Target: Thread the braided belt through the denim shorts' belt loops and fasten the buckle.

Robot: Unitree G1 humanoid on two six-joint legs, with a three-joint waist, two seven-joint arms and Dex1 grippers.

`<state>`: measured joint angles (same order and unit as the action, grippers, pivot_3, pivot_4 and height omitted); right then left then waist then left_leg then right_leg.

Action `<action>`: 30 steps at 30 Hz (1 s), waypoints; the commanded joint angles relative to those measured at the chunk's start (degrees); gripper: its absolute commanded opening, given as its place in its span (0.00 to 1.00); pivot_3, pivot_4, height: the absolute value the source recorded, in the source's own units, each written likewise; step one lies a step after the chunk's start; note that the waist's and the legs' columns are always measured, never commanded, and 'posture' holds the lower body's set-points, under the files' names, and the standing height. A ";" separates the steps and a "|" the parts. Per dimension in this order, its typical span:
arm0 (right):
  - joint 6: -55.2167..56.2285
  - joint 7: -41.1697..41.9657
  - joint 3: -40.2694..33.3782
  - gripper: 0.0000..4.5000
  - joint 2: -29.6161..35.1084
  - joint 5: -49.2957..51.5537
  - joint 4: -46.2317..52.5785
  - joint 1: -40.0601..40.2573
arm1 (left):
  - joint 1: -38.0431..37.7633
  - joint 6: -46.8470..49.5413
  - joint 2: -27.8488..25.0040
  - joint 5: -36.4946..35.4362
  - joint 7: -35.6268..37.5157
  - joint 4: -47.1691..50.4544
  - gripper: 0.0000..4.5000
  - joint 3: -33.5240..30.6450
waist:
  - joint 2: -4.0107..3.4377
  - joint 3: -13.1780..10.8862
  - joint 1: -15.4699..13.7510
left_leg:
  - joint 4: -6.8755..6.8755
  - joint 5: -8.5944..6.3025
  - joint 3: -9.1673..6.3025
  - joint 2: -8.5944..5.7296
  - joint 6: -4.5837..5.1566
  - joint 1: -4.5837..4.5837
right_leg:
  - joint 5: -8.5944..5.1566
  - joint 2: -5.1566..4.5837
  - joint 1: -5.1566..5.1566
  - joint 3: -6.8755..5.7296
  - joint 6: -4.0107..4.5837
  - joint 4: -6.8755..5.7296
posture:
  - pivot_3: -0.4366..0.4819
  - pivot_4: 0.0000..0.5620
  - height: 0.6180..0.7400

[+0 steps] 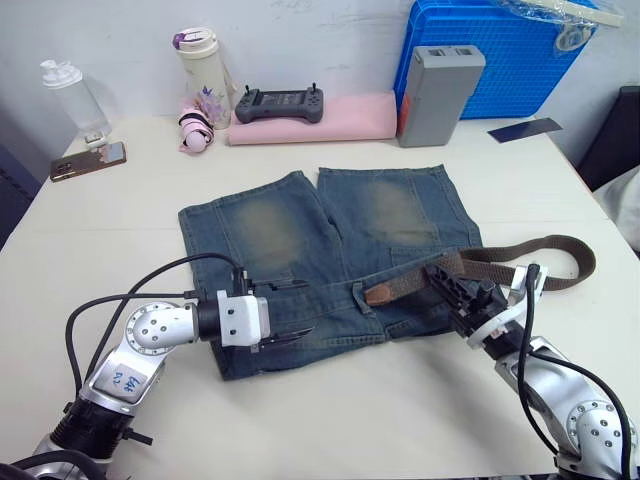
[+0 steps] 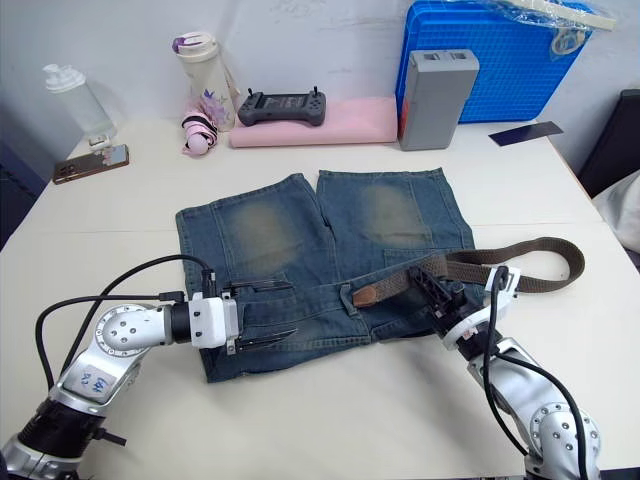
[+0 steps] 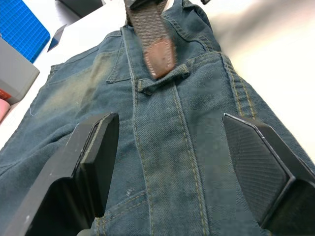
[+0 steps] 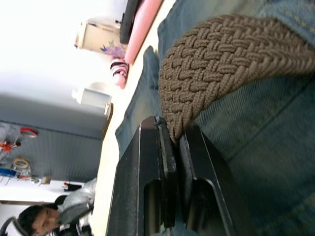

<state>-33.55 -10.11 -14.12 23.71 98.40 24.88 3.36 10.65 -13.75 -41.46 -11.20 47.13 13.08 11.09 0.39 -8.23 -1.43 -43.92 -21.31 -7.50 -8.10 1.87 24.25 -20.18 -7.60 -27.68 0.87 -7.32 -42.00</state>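
The right end effector (image 1: 452, 290) is pinching the braided belt (image 1: 420, 279), its tan tip nearing a belt loop (image 3: 162, 82); the spread left end effector (image 1: 283, 312) is hovering over the denim shorts (image 1: 270, 230).

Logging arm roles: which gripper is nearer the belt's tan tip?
The right one. The left gripper is open over the shorts, apart from the tan tip; the right gripper pinches the belt further along.

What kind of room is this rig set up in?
Likely a robotics lab or workshop bench: a handheld controller on pink foam, a blue plastic crate, and a grey battery-like box at the table's far edge.
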 commanded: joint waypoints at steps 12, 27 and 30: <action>0.63 4.87 5.65 0.00 0.77 -24.85 8.02 -1.08 | 0.58 -0.92 1.46 2.32 0.34 1.60 0.81 -2.92 | -0.01 -0.01 0.02 | 0.01 0.00 0.00 0.00 0.00 0.00 | 0.00 0.00 -0.01 0.00 0.00 0.00 | 0.48 0.27 0.35; -5.71 1.36 14.88 0.00 -5.43 -32.47 8.80 -2.38 | 2.54 -5.77 2.64 7.21 -0.21 -1.57 0.81 -2.53 | -0.02 -0.01 0.04 | 0.03 -0.01 0.00 0.01 -0.02 0.00 | 0.00 0.01 -0.03 -0.01 0.00 0.00 | 0.48 0.27 0.35; -8.96 0.36 16.13 0.00 -5.98 -31.54 7.40 -1.89 | 5.14 -12.48 3.09 12.16 -1.18 -4.73 0.81 -1.44 | -0.02 -0.01 -0.02 | 0.02 0.00 0.00 0.01 -0.03 0.00 | 0.00 0.01 -0.02 -0.03 0.00 0.00 | 0.48 0.27 0.35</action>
<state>-40.43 -9.00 1.26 18.36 65.42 32.26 1.16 14.62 -21.86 -38.54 -1.53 46.84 9.04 9.51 0.38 -8.25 -1.45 -43.90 -21.31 -7.50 -8.09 1.85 24.24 -20.18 -7.59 -27.71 0.84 -7.32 -42.00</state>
